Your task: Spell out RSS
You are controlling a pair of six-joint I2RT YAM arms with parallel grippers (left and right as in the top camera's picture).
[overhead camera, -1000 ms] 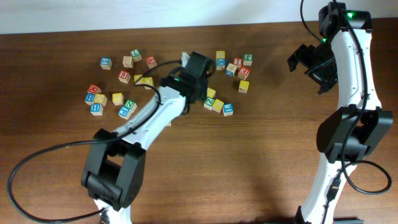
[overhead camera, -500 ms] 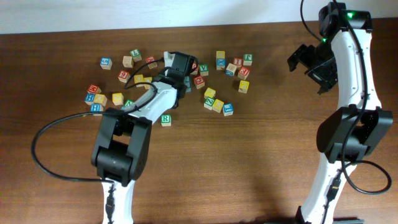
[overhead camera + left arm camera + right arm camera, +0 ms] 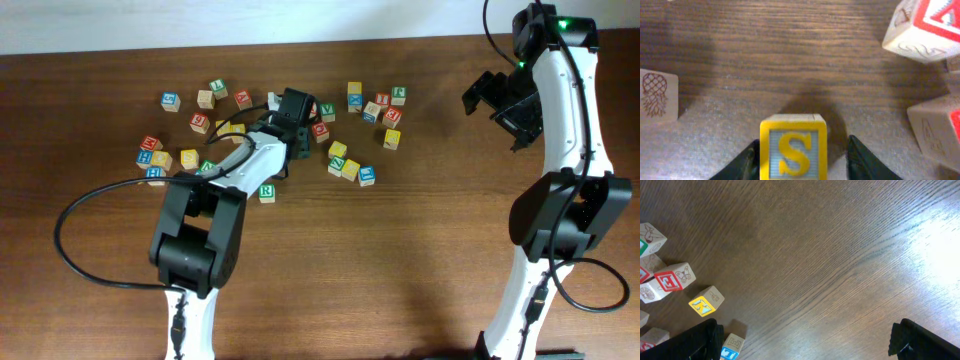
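While left end effector (image 3: pixel 802 156) sits spread around one S cube (image 3: pixel 793 150) | right end effector (image 3: pixel 805 330) spread | one R cube (image 3: pixel 267 192)

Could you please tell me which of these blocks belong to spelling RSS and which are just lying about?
For the job: green R cube; yellow S cube, between the fingers of the left end effector. A second S is not legible.
Lying about: pineapple cube; red-framed cube; blue cube.
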